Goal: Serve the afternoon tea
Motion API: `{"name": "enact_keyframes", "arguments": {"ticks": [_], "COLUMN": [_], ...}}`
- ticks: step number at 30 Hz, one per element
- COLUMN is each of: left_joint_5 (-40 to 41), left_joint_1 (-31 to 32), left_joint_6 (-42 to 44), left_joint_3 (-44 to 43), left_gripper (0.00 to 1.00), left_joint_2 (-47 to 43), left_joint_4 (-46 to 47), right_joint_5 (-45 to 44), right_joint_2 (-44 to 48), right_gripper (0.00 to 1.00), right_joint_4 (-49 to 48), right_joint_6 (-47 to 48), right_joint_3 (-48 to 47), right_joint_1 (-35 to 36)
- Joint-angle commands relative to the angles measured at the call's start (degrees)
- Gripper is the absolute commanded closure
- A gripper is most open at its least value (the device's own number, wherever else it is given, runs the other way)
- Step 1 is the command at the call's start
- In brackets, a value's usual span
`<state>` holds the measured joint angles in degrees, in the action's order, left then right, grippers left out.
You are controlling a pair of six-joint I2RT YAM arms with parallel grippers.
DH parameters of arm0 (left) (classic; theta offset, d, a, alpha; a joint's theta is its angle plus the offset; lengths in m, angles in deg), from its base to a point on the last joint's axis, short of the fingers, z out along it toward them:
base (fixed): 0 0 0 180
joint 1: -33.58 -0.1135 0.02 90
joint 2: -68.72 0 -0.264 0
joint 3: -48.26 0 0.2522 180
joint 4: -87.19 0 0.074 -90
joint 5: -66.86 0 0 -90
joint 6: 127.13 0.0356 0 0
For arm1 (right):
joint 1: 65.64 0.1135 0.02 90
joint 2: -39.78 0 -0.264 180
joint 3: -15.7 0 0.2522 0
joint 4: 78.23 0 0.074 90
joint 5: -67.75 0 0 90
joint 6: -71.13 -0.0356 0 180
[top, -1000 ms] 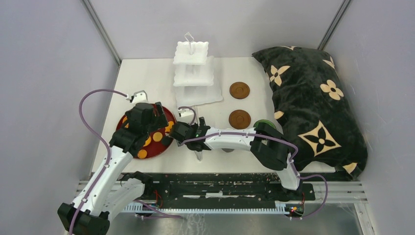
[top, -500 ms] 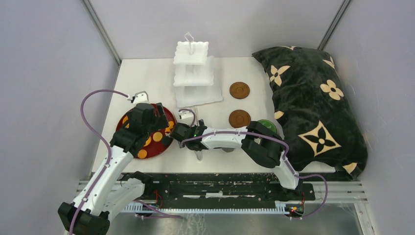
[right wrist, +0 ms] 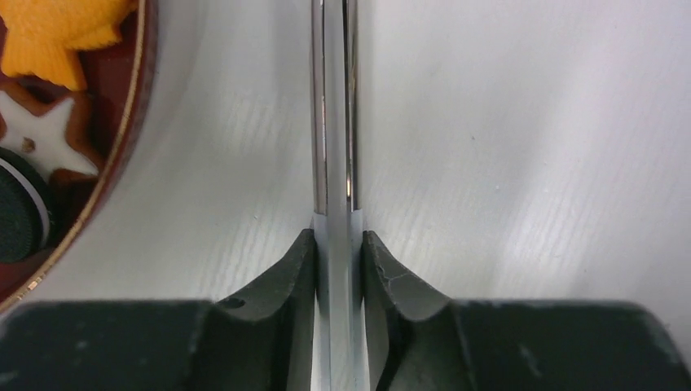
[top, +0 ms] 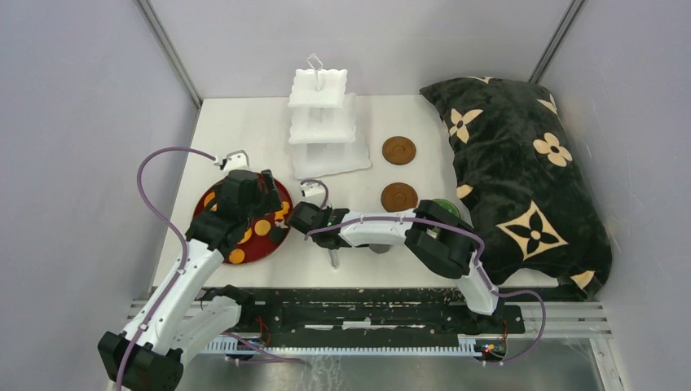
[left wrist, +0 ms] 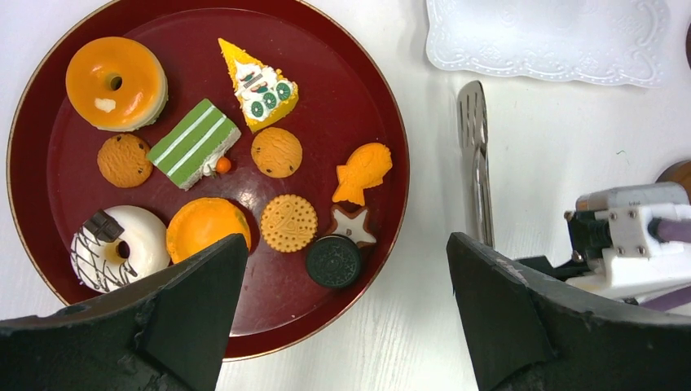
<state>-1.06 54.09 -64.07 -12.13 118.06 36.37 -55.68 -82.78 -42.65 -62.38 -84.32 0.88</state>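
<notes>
White tabletop [top: 244, 130], walled in by grey panels, fills the middle of the overhead view. The white three-tier stand [top: 319, 122] stands upright at upper centre. Two brown coasters [top: 399, 150] [top: 399, 196] lie just right of it, one below the other and apart. A dark pillow [top: 521, 171] with pale flower shapes covers the right side.

At centre left sits the dark red tray [left wrist: 342, 122], which holds all the sweets in view. Among them are an orange donut [left wrist: 116, 81] at upper left, a green striped cake [left wrist: 194, 143] beside it and a star cookie [left wrist: 351, 226] near the lower right rim, touching a dark round cookie [left wrist: 334, 261]. The left gripper [left wrist: 346, 244] hangs above the tray, its jaws spread wide and holding nothing.

The metal tongs [left wrist: 475, 163] lie on the table just right of the tray, pointing toward the stand's bottom plate [left wrist: 554, 37]. The right gripper [right wrist: 338, 236] is clamped narrowly on them, its fingers [right wrist: 297, 269] pressing the two blades close together.

A green round object [top: 444, 208] shows behind the right arm, mostly hidden.
</notes>
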Motion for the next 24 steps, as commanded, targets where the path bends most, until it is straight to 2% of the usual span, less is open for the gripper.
{"name": "enact_keyframes", "arguments": {"ticks": [1, 5, 6, 10, 13, 21, 24], "left_joint_5": [0.27, 0.82, 0.51, -4.32, -7.74, -6.35, -3.68], "left_joint_1": [0.14, -1.12, -2.05, -7.62, -13.24, -27.69, -29.79], "left_joint_6": [0.35, -0.31, -0.53, -3.23, -4.58, -6.54, -7.43], "left_joint_3": [-1.09, -4.65, -5.49, -10.12, -16.39, -29.06, -31.31], "left_gripper": [0.01, 0.01, 0.01, 0.01, 0.01, 0.00, 0.07], "left_joint_2": [1.01, 6.54, 8.30, 16.52, 24.63, 39.00, 42.07], "left_joint_4": [3.09, 1.44, 1.44, 4.21, 1.54, -4.37, -4.66], "right_joint_5": [2.57, 7.03, 8.55, 13.22, 15.46, 21.82, 22.26], "right_joint_2": [6.84, 13.77, 15.33, 20.16, 22.65, 28.52, 30.85], "right_gripper": [0.80, 0.98, 0.99, 0.99, 0.99, 0.99, 0.99], "right_joint_4": [-1.87, -3.51, -3.20, -1.64, 2.11, 9.12, 8.74], "right_joint_6": [4.23, 9.20, 10.17, 16.82, 21.71, 29.97, 30.69], "right_joint_3": [4.66, 9.29, 9.87, 11.48, 10.18, 7.37, 8.53], "right_joint_1": [-0.08, -0.08, -0.08, -0.08, -0.10, -0.22, -0.53]}}
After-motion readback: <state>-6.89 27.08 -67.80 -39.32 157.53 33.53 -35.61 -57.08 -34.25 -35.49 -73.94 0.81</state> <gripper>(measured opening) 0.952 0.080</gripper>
